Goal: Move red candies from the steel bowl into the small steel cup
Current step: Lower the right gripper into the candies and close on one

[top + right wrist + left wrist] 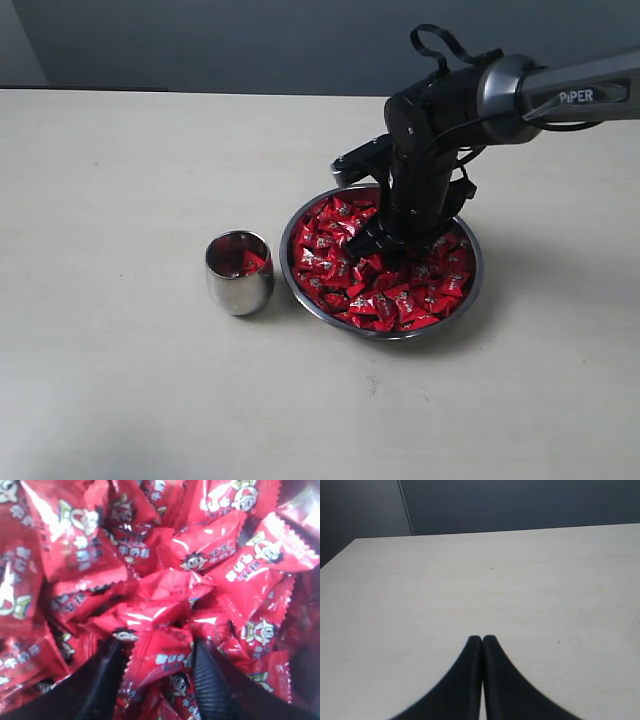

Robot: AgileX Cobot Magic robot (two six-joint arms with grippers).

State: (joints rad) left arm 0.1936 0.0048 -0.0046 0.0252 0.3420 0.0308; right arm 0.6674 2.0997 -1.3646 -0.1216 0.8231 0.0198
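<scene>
The right arm (540, 95) reaches down into the bowl (287, 262), which sits on the table (120, 180) right of centre. The bowl is heaped with candies (325, 255), red and shiny, up to the rim. The right gripper (385, 245) is pushed nose-down into the pile, near the middle of the bowl. Up close, in the right wrist view, its two black ribbed fingers (210, 690) stand wide apart and are sunk among the wrappers. One candy (160, 662) lies in the gap between them. I see no squeeze on it; the jaws look spread, not clamped.

The cup (238, 290) stands upright just left of the bowl, close to it but not touching. A few candies (242, 258) show inside it, below its rim.

The left gripper (482, 641) is out of the exterior view. Its own camera shows its two dark fingers pressed together tip to tip, with nothing between them, above bare pale tabletop.
</scene>
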